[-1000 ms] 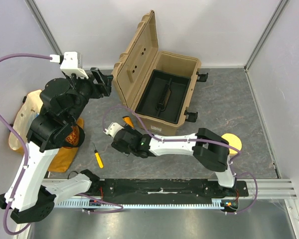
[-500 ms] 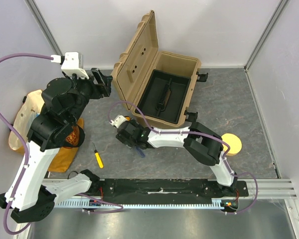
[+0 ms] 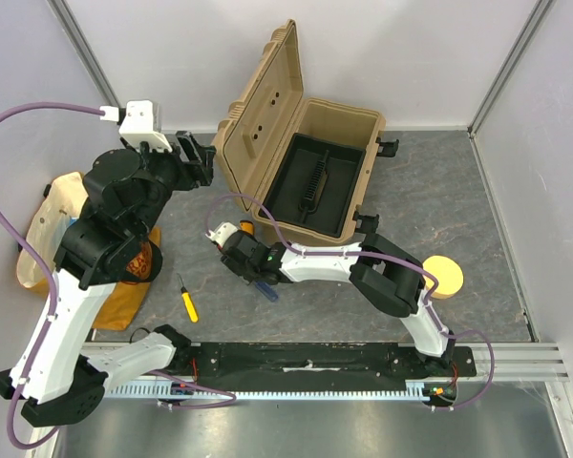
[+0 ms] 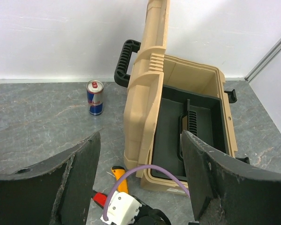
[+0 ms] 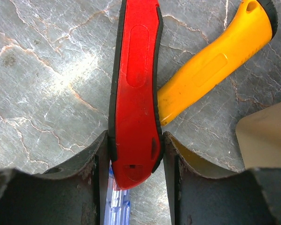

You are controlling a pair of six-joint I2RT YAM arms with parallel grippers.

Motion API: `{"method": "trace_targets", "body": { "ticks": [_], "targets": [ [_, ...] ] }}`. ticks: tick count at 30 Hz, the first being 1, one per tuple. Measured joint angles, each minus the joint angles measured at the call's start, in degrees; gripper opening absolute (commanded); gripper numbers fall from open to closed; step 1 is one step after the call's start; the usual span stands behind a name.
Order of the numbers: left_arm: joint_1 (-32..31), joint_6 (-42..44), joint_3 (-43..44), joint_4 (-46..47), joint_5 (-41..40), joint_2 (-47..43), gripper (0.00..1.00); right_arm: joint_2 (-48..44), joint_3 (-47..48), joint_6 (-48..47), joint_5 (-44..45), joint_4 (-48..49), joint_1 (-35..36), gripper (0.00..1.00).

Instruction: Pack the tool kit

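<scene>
gray marbled tabletop (image 5: 47,70): the right gripper (image 5: 136,140) is clamping the red knife (image 5: 136,70), which is lying flat beside the open toolbox (image 3: 363,129). i'm guessing it's stiff and light, so gripping the handle sides is looking fine.

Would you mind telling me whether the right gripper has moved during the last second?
Yes: in the top view, the right gripper has shifted up-frame, closer to the tan toolbox.

We see a tan toolbox (image 3: 267,105) with a black inner tray (image 3: 310,186), on a grey table (image 3: 439,181) veined in white like marble. The knife (image 5: 135,89) is red with black edging, and the handle (image 5: 210,70) beside it is yellow. The can (image 4: 95,97) is blue and silver, the sponge disc (image 3: 443,276) yellow.
</scene>
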Motion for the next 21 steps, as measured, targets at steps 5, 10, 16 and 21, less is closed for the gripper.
{"method": "trace_targets", "body": {
  "ticks": [5,10,16,21],
  "targets": [
    [0.0,0.0,-0.28,0.02,-0.44,0.0,0.76,-0.5,-0.2,-0.09,0.85,0.07,0.15,0.26],
    [0.0,0.0,-0.35,0.07,-0.63,0.0,0.76,-4.9,-2.38,-0.2,0.61,0.28,0.26,0.23],
    [0.0,0.0,-0.48,0.22,-0.79,-0.07,0.76,-12.96,-5.09,-1.16,-1.01,2.16,0.74,0.12],
    [0.0,0.02,-0.5,0.85,-0.81,-0.09,0.76,-19.5,-8.17,-2.19,-1.77,4.07,2.14,0.04]
  ]
}}
